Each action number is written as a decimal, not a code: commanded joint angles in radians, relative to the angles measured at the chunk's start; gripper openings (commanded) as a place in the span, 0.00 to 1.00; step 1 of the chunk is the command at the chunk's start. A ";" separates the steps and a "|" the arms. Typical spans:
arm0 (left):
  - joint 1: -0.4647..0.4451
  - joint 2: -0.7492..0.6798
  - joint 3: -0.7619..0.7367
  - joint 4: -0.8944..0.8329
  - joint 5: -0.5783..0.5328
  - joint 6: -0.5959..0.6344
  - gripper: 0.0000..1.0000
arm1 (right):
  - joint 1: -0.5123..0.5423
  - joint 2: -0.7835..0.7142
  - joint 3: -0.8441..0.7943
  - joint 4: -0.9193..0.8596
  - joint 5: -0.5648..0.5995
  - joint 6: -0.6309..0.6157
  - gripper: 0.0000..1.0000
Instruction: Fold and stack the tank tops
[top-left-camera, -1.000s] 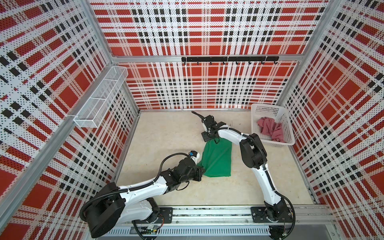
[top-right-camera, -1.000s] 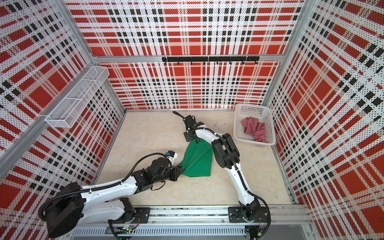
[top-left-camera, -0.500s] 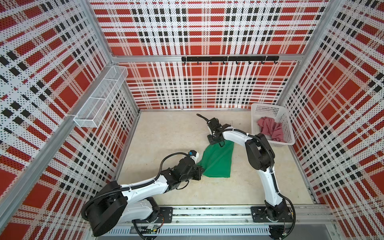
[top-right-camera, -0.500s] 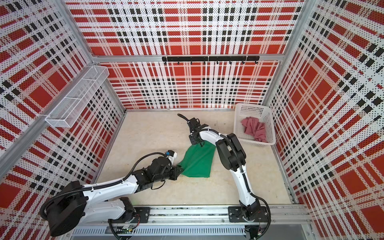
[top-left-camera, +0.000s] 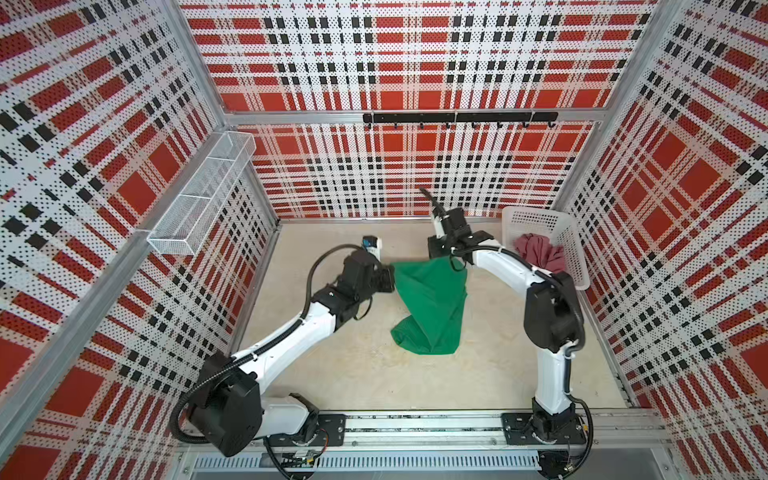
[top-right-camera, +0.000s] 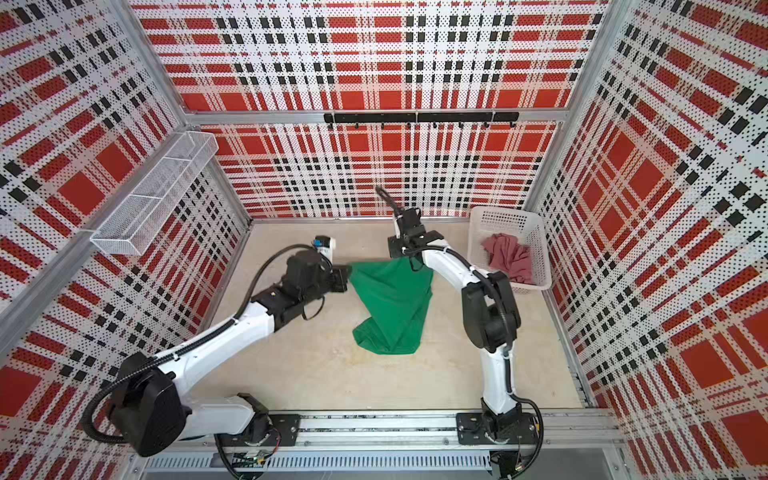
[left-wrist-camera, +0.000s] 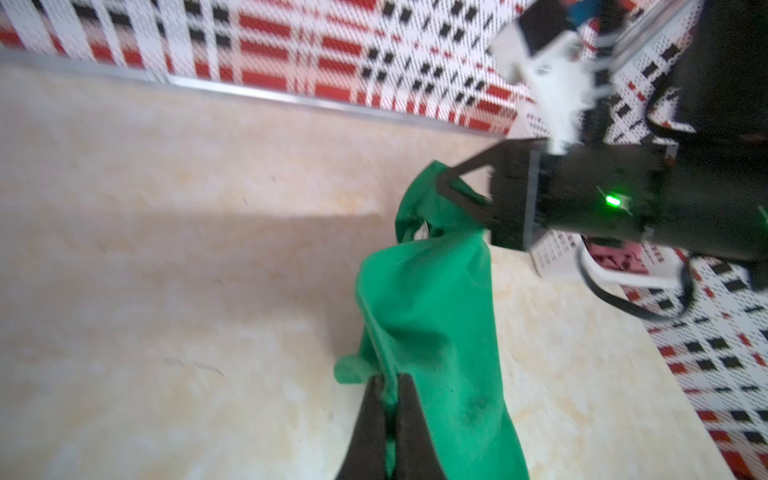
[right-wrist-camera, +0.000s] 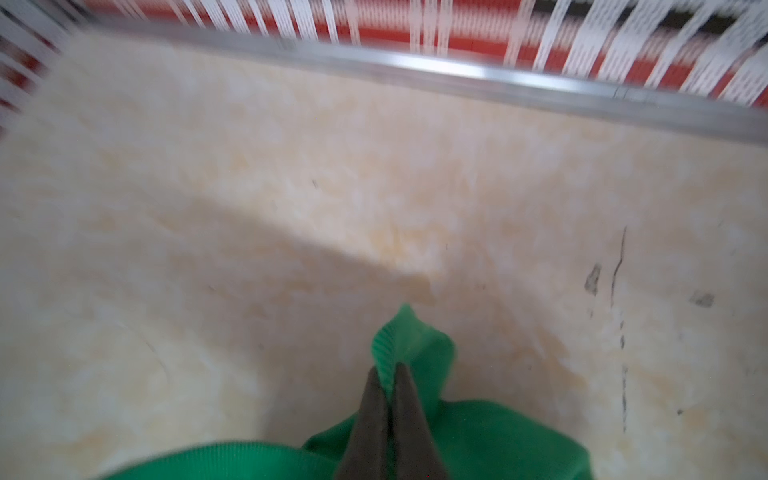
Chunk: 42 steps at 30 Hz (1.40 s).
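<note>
The green tank top (top-left-camera: 432, 307) is pinched tightly by both the left gripper (left-wrist-camera: 388, 384) and the right gripper (right-wrist-camera: 386, 374).

Both top views look steeply down from high over the front rail (top-left-camera: 415, 428), facing the back wall (top-left-camera: 415, 166); they share nearly everything: table (top-right-camera: 332, 382), basket (top-right-camera: 505, 218). The left wrist camera sits close behind the left tool (left-wrist-camera: 390, 380) and looks across the table to the right tool (left-wrist-camera: 444, 179). The right wrist camera, very near, looks past its tool to the wall foot. All four show the green top (right-wrist-camera: 415, 345).
</note>
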 joint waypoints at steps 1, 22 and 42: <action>0.103 0.084 0.196 -0.098 -0.100 0.198 0.00 | -0.057 -0.095 0.000 0.229 -0.152 0.024 0.00; 0.118 0.187 0.724 -0.160 -0.223 0.451 0.00 | -0.136 -0.345 -0.194 0.550 -0.405 0.059 0.00; -0.402 -0.496 -0.426 -0.181 -0.491 -0.197 0.67 | 0.003 -0.838 -0.860 -0.215 0.110 0.307 0.56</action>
